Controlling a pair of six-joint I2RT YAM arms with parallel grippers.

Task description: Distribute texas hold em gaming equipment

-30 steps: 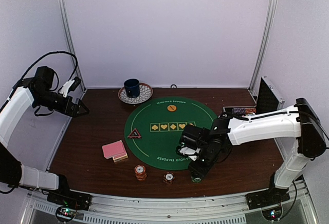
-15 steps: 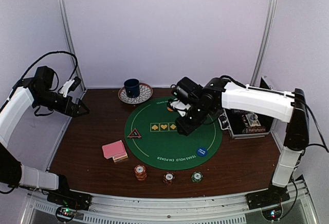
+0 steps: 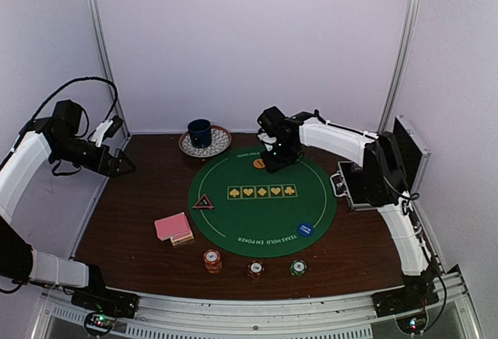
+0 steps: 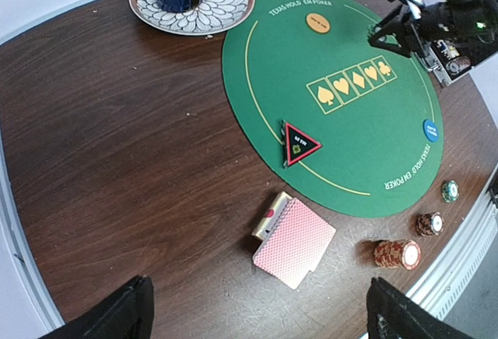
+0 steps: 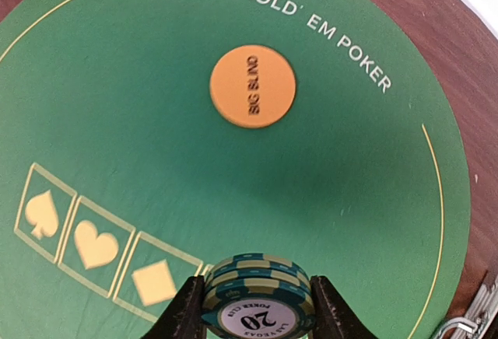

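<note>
Right wrist: right end effector (image 5: 256,309) clamps green chip stack (image 5: 257,275), "20" face toward camera.

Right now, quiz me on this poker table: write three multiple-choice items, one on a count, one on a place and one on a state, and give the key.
1. How many small striped round poker-chip stacks stand on the dark wooden table, at its near edge?
A. two
B. three
C. five

2. Where is the round blue button?
A. on the round green felt mat
B. on the bare table
C. between the fingers of the right gripper

3. What is the right gripper's state?
A. open and empty
B. shut on the blue button
C. shut on a stack of green-striped chips

Key:
1 B: the top view shows an orange, a red and a green stack.
2 A: the button lies on the mat's near right part.
3 C: the wrist view shows both fingers pressed against the chips.
</note>
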